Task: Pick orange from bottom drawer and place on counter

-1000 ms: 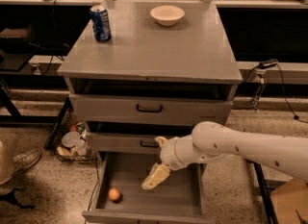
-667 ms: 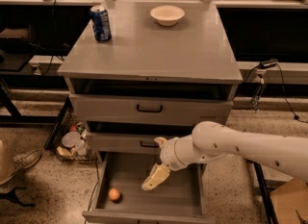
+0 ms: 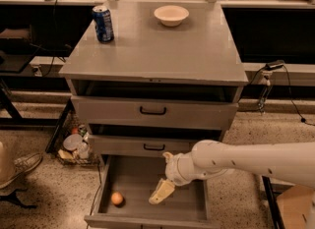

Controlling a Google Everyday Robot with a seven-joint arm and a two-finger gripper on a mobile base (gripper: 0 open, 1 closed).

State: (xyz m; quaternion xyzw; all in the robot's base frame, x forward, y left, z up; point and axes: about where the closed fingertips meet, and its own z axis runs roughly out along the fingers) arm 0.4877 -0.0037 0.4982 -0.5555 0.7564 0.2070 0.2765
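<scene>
The orange (image 3: 117, 198) lies in the left part of the open bottom drawer (image 3: 182, 211), near its front. My gripper (image 3: 160, 193) hangs over the middle of that drawer, to the right of the orange and apart from it, with nothing in it that I can see. The white arm comes in from the right. The grey counter (image 3: 157, 51) is the top of the cabinet, above the two upper drawers.
A blue soda can (image 3: 103, 23) stands at the counter's back left and a white bowl (image 3: 171, 14) at its back middle. The two upper drawers with black handles (image 3: 153, 110) jut out slightly. A wire basket of clutter (image 3: 74, 144) and a shoe (image 3: 19, 169) are left of the cabinet.
</scene>
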